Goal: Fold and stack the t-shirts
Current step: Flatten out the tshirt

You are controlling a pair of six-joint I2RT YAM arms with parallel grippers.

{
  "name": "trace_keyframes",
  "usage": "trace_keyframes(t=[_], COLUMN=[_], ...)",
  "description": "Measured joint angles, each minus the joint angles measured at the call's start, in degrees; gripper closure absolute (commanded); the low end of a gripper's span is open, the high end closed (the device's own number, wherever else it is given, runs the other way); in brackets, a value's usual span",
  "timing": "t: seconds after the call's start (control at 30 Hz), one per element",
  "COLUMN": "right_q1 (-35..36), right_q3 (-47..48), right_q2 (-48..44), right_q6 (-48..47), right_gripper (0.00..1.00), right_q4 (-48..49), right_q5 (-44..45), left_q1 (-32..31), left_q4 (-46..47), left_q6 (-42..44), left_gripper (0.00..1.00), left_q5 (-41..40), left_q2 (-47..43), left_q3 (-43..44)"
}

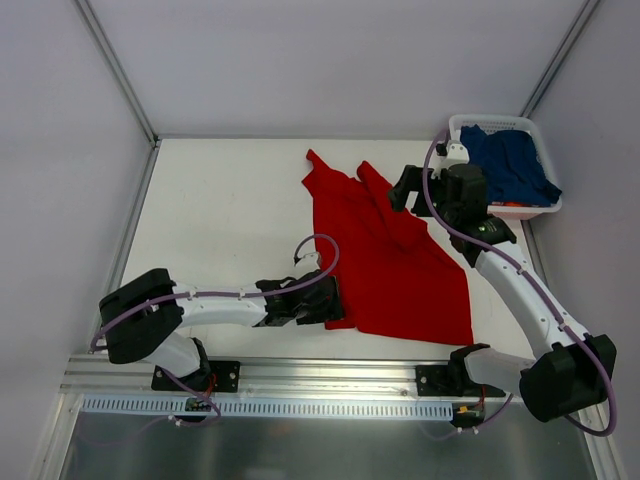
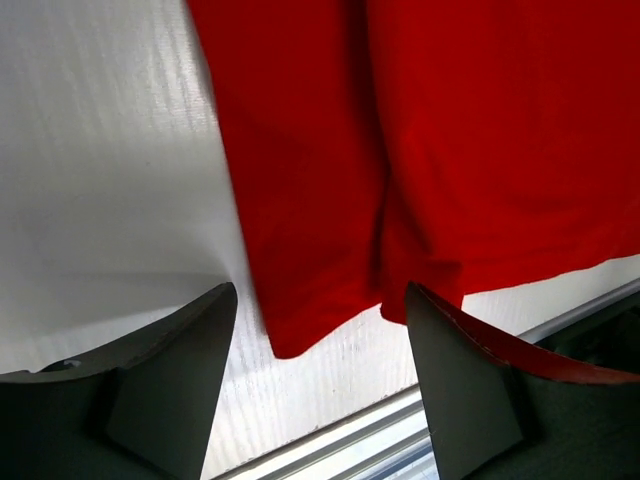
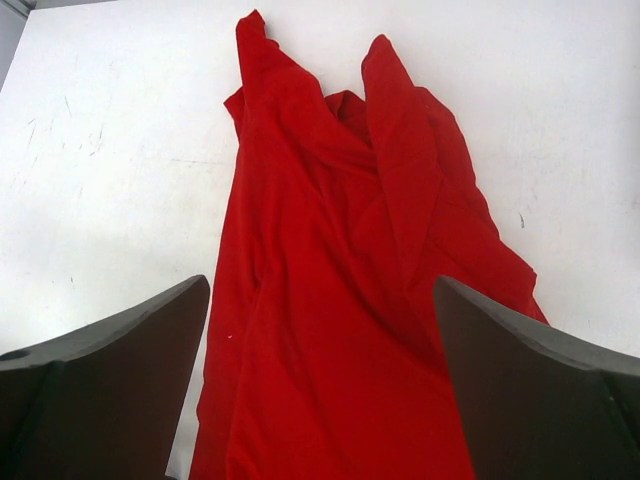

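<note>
The red t-shirt (image 1: 385, 255) lies rumpled on the white table, its two sleeves pointing to the far side. It fills the middle of the right wrist view (image 3: 340, 300) and the top of the left wrist view (image 2: 420, 150). The navy t-shirt (image 1: 510, 165) sits bunched in the white basket (image 1: 530, 128) at the far right. My left gripper (image 1: 335, 298) is open and empty at the shirt's near left corner, low over the table; it also shows in the left wrist view (image 2: 320, 330). My right gripper (image 1: 403, 190) is open and empty above the shirt's far right part.
A metal rail (image 1: 330, 375) runs along the table's near edge, just below the red shirt's hem. Enclosure walls stand left, right and behind. Bare table (image 1: 225, 215) lies left of the shirt.
</note>
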Motion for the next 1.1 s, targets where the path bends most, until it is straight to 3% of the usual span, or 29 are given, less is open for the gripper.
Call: trace_keyframes(t=[0.07, 0.23, 0.53, 0.87, 1.1], right_q1=[-0.11, -0.22, -0.59, -0.61, -1.53], right_q3=[0.0, 0.0, 0.0, 0.0, 0.0], right_q2=[0.0, 0.0, -0.02, 0.0, 0.7], right_q6=[0.0, 0.0, 0.0, 0.0, -0.07], right_gripper=[0.01, 0.01, 0.01, 0.01, 0.01], right_q4=[-0.02, 0.0, -0.02, -0.02, 0.02], right_q5=[-0.04, -0.07, -0.22, -0.22, -0.17], left_q1=[-0.42, -1.22, -2.25, -0.96, 10.64], left_q4=[1.38, 3.37, 4.59, -2.12, -7.19], left_q6=[-0.9, -2.47, -5.16, -5.33, -2.78], left_gripper=[0.35, 0.66, 1.0, 1.0, 1.0], left_q5=[0.07, 0.22, 0.17, -2.29, -3.39], left_q2=[0.76, 2.69, 2.78, -2.73, -14.14], left_q3=[0.0, 0.0, -1.99, -4.24, -8.7])
